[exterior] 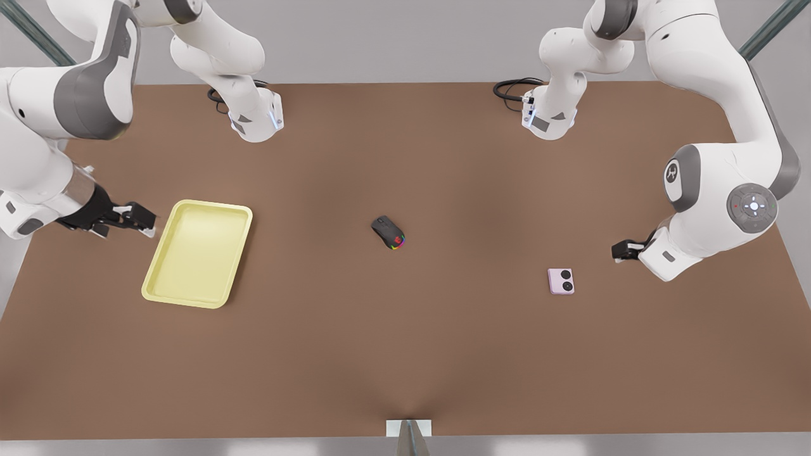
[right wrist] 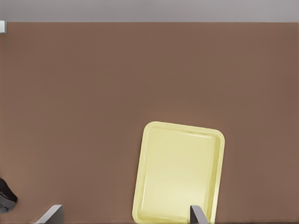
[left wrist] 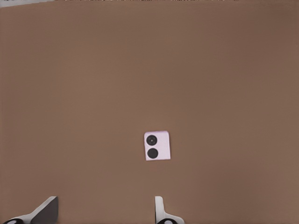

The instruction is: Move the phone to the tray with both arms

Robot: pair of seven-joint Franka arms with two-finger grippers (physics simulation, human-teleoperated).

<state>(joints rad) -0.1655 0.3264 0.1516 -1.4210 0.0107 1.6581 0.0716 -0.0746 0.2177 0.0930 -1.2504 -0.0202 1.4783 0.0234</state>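
The pale pink phone [exterior: 561,281] lies flat on the brown table, toward the front view's right, its two black circles along one edge. My left gripper [exterior: 618,251] hovers just beyond it, farther to the right and apart from it. In the left wrist view the phone [left wrist: 157,145] sits ahead of that gripper [left wrist: 103,212], whose fingers are open and hold nothing. The pale yellow tray [exterior: 197,253] rests empty at the front view's left. My right gripper [exterior: 143,220] stands open beside the tray's left rim. The right wrist view looks across the tray [right wrist: 180,172] past the open gripper [right wrist: 124,215].
A black mouse with rainbow lights [exterior: 388,232] lies mid-table between tray and phone, and its edge [right wrist: 5,198] appears in the right wrist view. Both arm bases [exterior: 256,117] [exterior: 548,117] stand at the table's far edge with black cables.
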